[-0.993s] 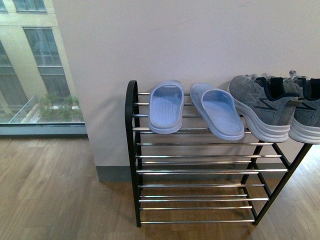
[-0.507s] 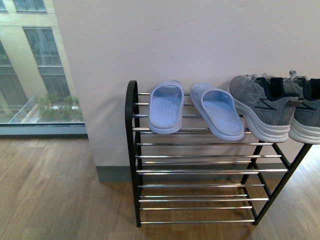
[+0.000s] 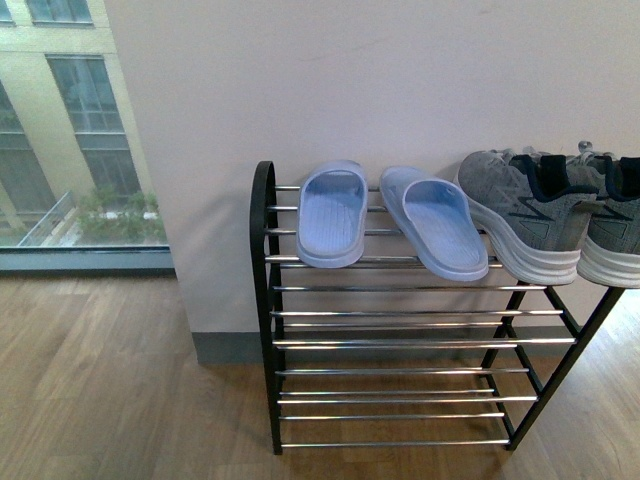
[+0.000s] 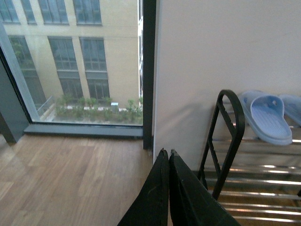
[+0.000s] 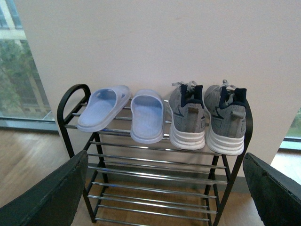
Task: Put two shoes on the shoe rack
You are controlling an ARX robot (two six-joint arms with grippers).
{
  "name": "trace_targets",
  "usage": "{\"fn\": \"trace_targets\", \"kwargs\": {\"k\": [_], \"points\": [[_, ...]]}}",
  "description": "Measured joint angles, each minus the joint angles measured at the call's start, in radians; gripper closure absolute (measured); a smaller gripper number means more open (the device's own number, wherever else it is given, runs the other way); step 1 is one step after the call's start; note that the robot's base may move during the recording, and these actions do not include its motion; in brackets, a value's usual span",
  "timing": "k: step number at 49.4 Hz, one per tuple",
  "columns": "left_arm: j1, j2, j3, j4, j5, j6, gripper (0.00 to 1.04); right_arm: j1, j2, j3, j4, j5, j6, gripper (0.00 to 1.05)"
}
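Note:
Two grey knit sneakers with white soles stand side by side on the top tier of the black shoe rack, heels outward: one next to the slides, the other at the rack's end. In the front view they sit at the top right, one whole, the other cut by the picture's edge, on the rack. My right gripper is open and empty, back from the rack. My left gripper is shut and empty, well back from the rack.
Two pale blue slide sandals lie on the top tier left of the sneakers. The rack stands against a white wall. A large window and wooden floor lie to the left.

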Motion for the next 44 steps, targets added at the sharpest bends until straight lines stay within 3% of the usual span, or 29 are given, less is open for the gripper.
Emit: {"fn": "trace_targets", "kwargs": {"k": [22, 44], "points": [[0.001, -0.067, 0.0, -0.051, 0.0, -0.002, 1.01, 0.0, 0.0, 0.0, 0.0, -0.001, 0.0, 0.09], [0.001, -0.068, 0.0, -0.051, 0.0, -0.002, 0.16, 0.0, 0.0, 0.0, 0.0, 0.0, 0.0, 0.09]]}}
